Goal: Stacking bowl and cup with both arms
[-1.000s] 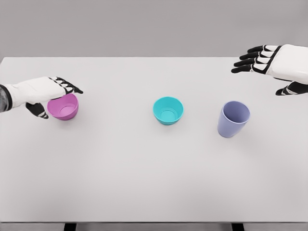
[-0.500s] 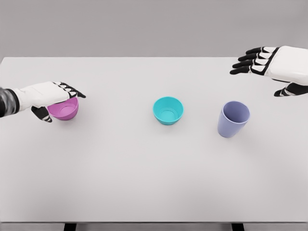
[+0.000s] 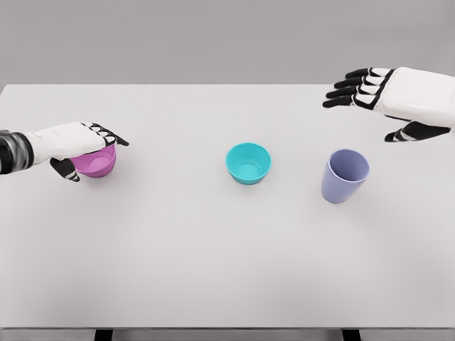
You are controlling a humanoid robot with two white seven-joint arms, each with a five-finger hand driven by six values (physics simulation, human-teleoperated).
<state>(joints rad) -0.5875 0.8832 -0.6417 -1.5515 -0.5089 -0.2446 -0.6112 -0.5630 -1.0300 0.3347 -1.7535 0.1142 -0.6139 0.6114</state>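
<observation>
A pink bowl point(image 3: 98, 163) stands at the table's left. My left hand point(image 3: 85, 150) lies over its rim, fingers point(image 3: 108, 134) stretched across the far edge and thumb point(image 3: 67, 170) down by the near left wall; the fingers look straight, not closed on it. A teal bowl point(image 3: 249, 163) sits upright at mid-table. To its right stands a lavender cup point(image 3: 344, 175), upright. My right hand point(image 3: 366, 106) hovers open above and behind the cup, fingers point(image 3: 346, 85) spread and pointing left, clear of it.
The white table point(image 3: 213, 263) carries just these three vessels, spaced in a row. Its front edge runs along the bottom of the view, with dark legs beneath.
My left hand has sunk lower over the pink bowl, hiding more of its rim. The right hand has drifted left, toward the space above the lavender cup. No vessel has moved.
</observation>
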